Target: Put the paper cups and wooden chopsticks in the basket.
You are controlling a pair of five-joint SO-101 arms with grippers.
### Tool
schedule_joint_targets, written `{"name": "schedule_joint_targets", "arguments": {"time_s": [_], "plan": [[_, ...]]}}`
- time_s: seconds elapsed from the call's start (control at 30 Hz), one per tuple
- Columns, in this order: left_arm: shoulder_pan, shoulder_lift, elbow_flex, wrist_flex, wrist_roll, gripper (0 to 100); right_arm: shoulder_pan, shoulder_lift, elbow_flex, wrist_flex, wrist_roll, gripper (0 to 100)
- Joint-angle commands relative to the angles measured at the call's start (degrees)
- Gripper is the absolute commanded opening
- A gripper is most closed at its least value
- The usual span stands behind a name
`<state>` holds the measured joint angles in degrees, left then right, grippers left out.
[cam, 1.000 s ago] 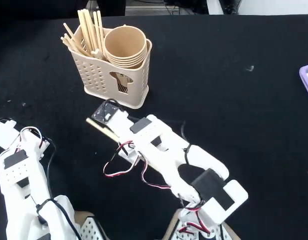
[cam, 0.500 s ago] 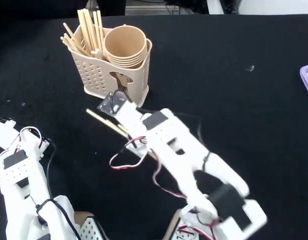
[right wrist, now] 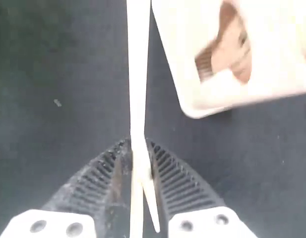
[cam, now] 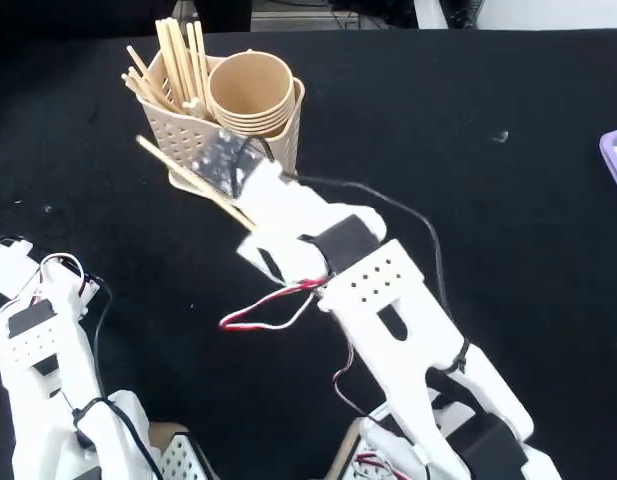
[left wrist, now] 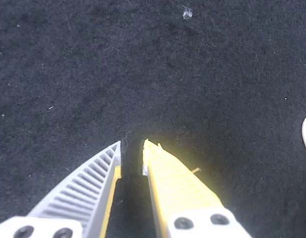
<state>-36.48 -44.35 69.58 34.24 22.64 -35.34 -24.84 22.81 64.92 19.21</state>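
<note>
Two wooden sticks, the held chopsticks (right wrist: 138,74), are being pinched between the closed-down fingers of the right gripper (right wrist: 138,146). In the high view they are lying slantwise across the near face of the basket (cam: 173,140), with their far-left tips beside the wall and not yet above the rim. Whether they are touching the wall cannot be told.

The basket is sitting at the far left of the black table (cam: 508,250). The paper cups (cam: 251,92) are nesting in its right half, and the chopsticks (cam: 173,60) are standing fanned in its left half.

Judgement: the sticks are needing a lift clear of the rim, a tilt toward upright, then a lowering into the left half beside the others before release. Letting go low is risking a strike on the wall and a slide onto the table.

Materials:
- **Basket:** pale rigid plastic, slotted, with a cut-out handle.
- **Cups:** plain brown paper, tapered.
- **Sticks:** thin, smooth, light wood, likely to roll.

The left gripper (left wrist: 132,146) is hovering over bare table at the near left — fingers drawn nearly together, holding nothing.
</note>
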Motion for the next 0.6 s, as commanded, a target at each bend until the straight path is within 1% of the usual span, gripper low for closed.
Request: {"name": "schedule_joint_targets", "arguments": {"time_s": [0.0, 0.27, 0.43, 0.57], "plan": [[-0.48, -1.14, -1.98, -0.97, 0.53, 8, -3.25, -0.31, -12.79, 3.34, -1.32, 1.1], [-0.40, -1.05, -1.71, -0.97, 0.53, 8, -4.13, 10.77, -34.68, 7.74, -1.49, 1.1], [-0.31, -0.79, -1.71, -0.97, 0.53, 8, -4.57, 16.22, -46.73, 4.92, -2.02, 1.1], [1.71, -0.62, -1.63, -0.79, 0.53, 8, -3.87, 20.18, -52.62, -2.20, -9.23, 1.1]]}}
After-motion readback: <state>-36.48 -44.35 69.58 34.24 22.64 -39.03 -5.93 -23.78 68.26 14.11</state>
